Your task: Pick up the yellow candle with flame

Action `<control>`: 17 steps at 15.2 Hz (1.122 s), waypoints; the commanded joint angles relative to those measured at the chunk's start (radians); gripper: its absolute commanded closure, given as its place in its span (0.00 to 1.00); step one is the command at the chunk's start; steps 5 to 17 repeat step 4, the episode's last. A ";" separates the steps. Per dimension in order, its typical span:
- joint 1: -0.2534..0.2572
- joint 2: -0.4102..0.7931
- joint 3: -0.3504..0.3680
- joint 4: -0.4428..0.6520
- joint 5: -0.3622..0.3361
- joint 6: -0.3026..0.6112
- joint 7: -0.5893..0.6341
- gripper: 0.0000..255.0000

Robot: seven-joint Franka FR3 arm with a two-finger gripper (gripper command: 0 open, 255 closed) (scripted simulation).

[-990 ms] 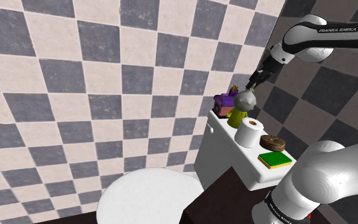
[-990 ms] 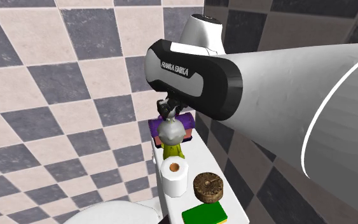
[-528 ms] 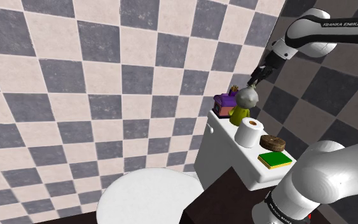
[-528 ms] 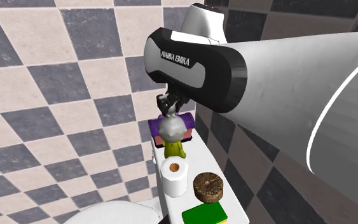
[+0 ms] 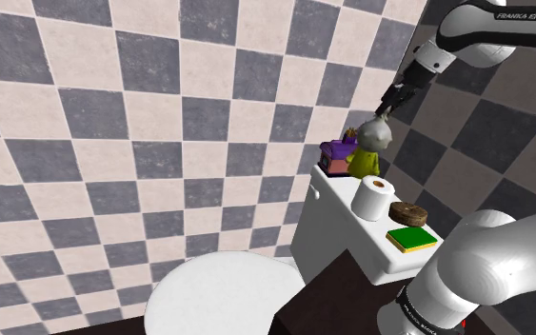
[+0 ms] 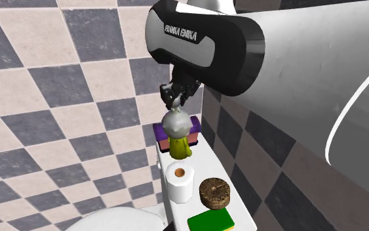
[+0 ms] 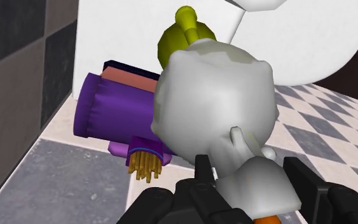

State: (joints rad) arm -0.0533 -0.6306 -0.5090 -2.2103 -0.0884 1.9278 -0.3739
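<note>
The candle [image 5: 362, 164] has a yellow-green body under a pale grey flame-shaped top. It hangs a little above the back end of the white toilet tank lid [image 5: 347, 195]. My black gripper [image 5: 387, 108] is shut on the tip of that grey top from above. In the second exterior view the candle [image 6: 179, 147] dangles under the gripper [image 6: 175, 103], in front of the purple box. From the wrist, the fingers of the gripper [image 7: 250, 175] clasp the grey top of the candle [image 7: 215, 95], with the yellow body beyond it.
A purple box [image 5: 336, 152] lies at the tank's far end, just behind the candle. Nearer along the lid stand a toilet paper roll [image 5: 374, 197], a brown round disc [image 5: 408, 211] and a green sponge [image 5: 411, 238]. The white toilet lid [image 5: 223, 295] lies below. Checkered walls close in behind.
The gripper has risen and shifted slightly toward the shoulder view's right with the candle in it; the candle's base has come up off the tank lid.
</note>
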 commanded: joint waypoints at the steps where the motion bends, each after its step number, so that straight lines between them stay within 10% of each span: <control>1: 0.002 0.002 0.004 0.029 0.003 -0.025 0.002 1.00; 17: 0.004 0.005 0.006 0.047 0.005 -0.040 0.004 1.00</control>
